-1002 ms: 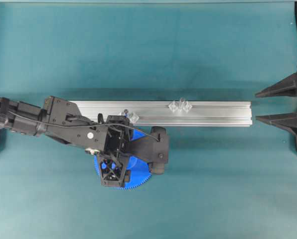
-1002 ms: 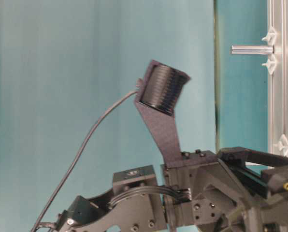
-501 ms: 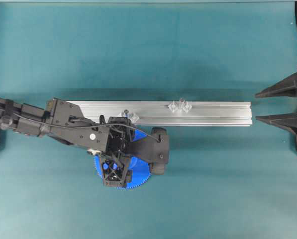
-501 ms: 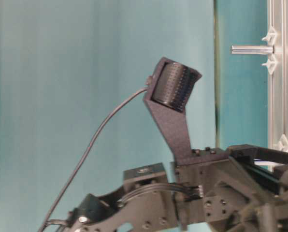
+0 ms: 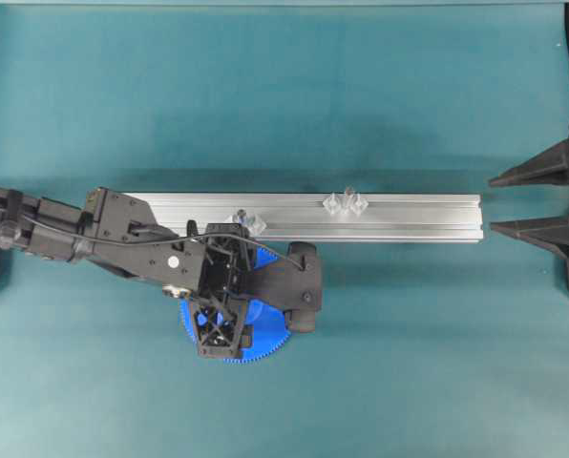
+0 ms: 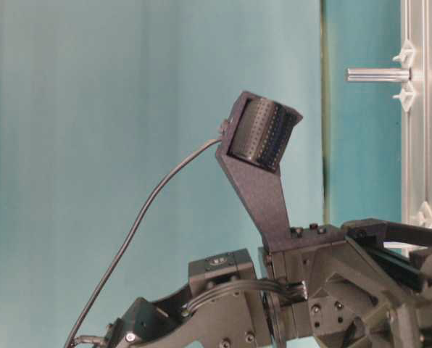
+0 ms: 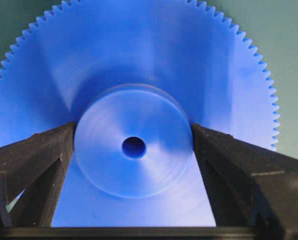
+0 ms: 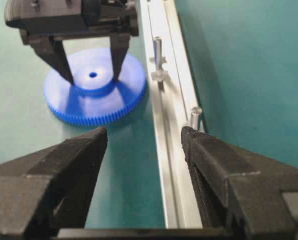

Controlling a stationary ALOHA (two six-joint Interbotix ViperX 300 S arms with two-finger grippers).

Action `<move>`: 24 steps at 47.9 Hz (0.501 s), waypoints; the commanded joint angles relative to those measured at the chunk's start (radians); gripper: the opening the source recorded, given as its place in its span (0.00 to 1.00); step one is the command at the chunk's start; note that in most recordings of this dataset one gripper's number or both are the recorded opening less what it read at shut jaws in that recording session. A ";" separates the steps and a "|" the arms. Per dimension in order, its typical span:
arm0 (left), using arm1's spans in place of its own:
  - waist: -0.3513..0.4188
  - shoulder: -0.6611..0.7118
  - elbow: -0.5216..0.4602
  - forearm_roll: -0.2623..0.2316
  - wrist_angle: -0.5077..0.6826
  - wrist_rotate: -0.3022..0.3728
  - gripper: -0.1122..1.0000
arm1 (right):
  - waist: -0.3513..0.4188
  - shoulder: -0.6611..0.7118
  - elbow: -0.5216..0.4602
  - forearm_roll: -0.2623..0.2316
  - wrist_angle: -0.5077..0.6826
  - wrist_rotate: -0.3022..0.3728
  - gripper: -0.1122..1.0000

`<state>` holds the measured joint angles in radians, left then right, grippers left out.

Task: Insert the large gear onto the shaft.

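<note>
Large gear [image 8: 95,87] lies flat on teal table [image 5: 409,363].

No legible text, label, brand, number or sign in any view. Checked without result: the toothed bright-blue plastic gear [image 7: 134,110], the long silver aluminium rail [image 5: 361,218], the black plastic arm housings [image 5: 132,243] and the teal table covering [image 5: 284,95]. Small marks on the housings too blurred to read.
</note>
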<state>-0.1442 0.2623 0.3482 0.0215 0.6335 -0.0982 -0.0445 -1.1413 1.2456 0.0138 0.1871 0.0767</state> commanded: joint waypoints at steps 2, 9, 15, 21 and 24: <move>-0.003 0.008 0.009 0.000 -0.003 0.000 0.91 | -0.002 0.006 -0.011 0.002 -0.009 0.009 0.73; -0.003 0.005 0.012 0.000 -0.003 0.000 0.81 | -0.002 0.006 -0.011 0.002 -0.008 0.009 0.73; -0.003 -0.002 0.017 0.000 -0.003 0.006 0.81 | -0.002 0.006 -0.011 0.002 -0.009 0.009 0.73; -0.003 -0.012 0.020 0.002 -0.003 0.011 0.81 | -0.002 0.006 -0.009 0.002 -0.008 0.009 0.73; -0.003 -0.021 0.020 0.002 -0.002 0.011 0.81 | -0.002 0.005 -0.009 0.002 -0.008 0.009 0.73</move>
<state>-0.1442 0.2516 0.3651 0.0215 0.6335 -0.0890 -0.0460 -1.1428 1.2456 0.0138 0.1871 0.0767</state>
